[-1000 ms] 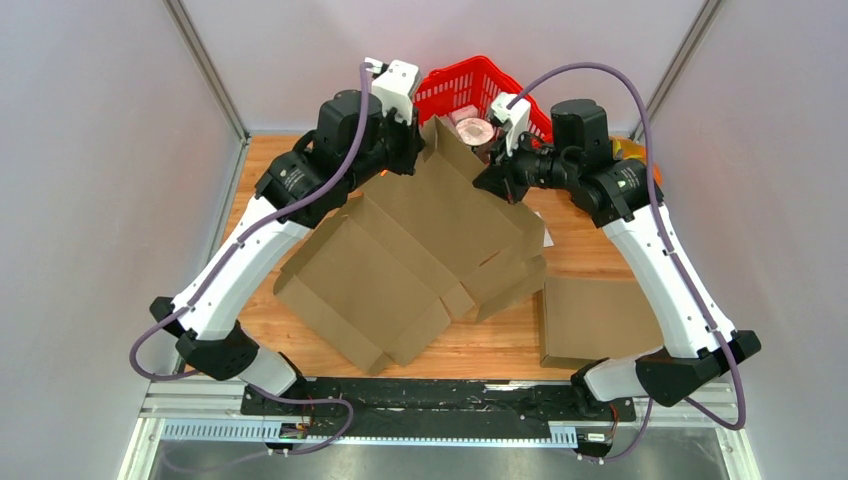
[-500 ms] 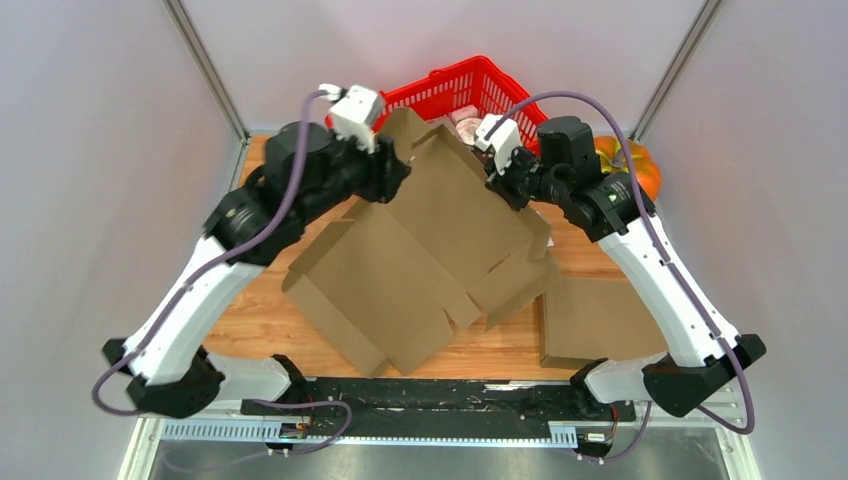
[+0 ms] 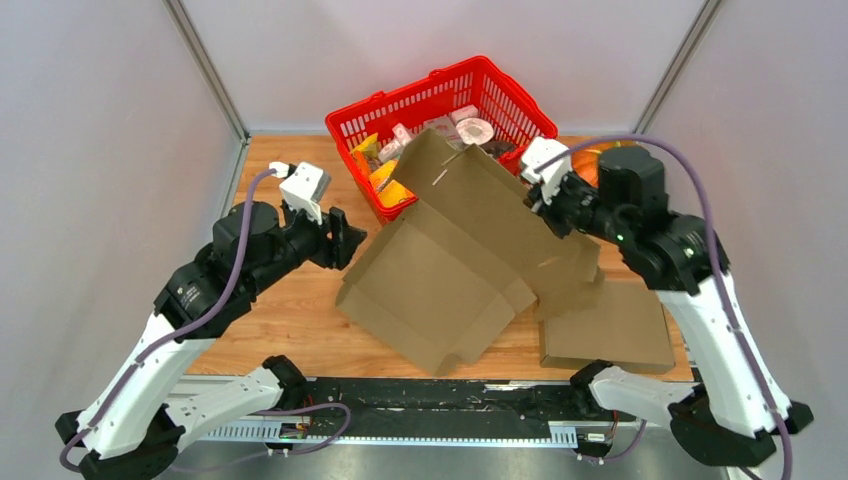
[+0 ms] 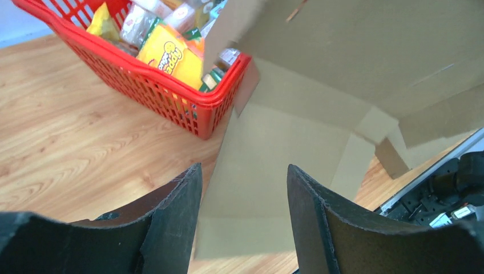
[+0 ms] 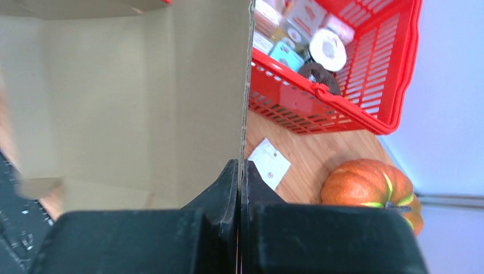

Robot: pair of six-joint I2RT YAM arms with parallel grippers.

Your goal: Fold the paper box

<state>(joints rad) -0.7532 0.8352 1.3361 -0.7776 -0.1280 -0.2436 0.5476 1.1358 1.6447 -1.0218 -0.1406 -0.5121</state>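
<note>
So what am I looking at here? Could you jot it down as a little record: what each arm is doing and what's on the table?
Job: folding the paper box; not yet folded, an opened-out brown sheet, far end lifted
Left gripper: open, holding nothing, beside the box's left edge
Right gripper: shut on the box's right edge
Behind the box: red basket of groceries
Right of basket: orange pumpkin
Near right: second flat cardboard piece on the table
</note>
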